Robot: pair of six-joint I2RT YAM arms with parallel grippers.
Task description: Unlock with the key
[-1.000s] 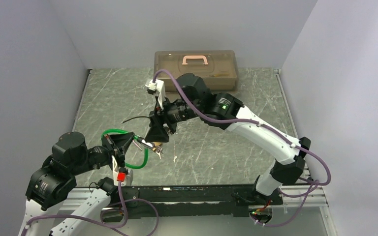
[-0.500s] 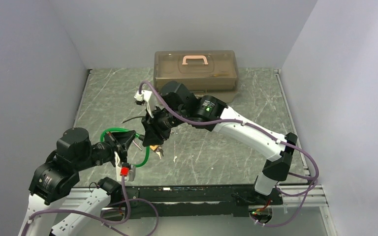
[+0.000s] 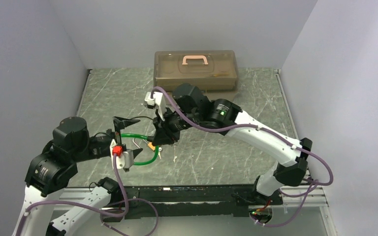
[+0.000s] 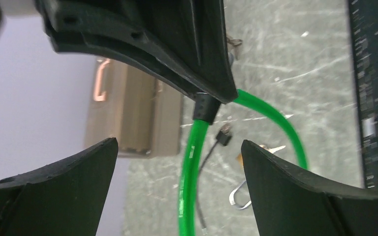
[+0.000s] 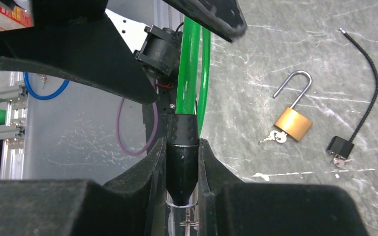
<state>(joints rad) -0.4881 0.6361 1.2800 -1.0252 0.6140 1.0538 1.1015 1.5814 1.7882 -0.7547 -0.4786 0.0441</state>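
A green cable lock (image 3: 150, 158) hangs above the table between the arms. My right gripper (image 5: 182, 162) is shut on the black barrel end (image 5: 182, 142) of that lock, and the green cable (image 5: 189, 64) runs up out of the jaws. A small metal piece shows below the barrel; I cannot tell whether it is the key. My left gripper (image 4: 177, 147) stands wide open, its fingers either side of the green cable (image 4: 189, 167) without touching it. In the top view my left gripper (image 3: 130, 138) sits just left of my right gripper (image 3: 160, 141).
A brass padlock (image 5: 293, 123) lies on the table with its shackle open and a small key (image 5: 275, 136) at its base. Beside it lies a small black cable lock (image 5: 339, 146). A brown toolbox (image 3: 195, 69) with a pink handle stands at the back.
My left gripper has opened wide and let go. My right gripper came down and closed on the black end of the green cable lock.
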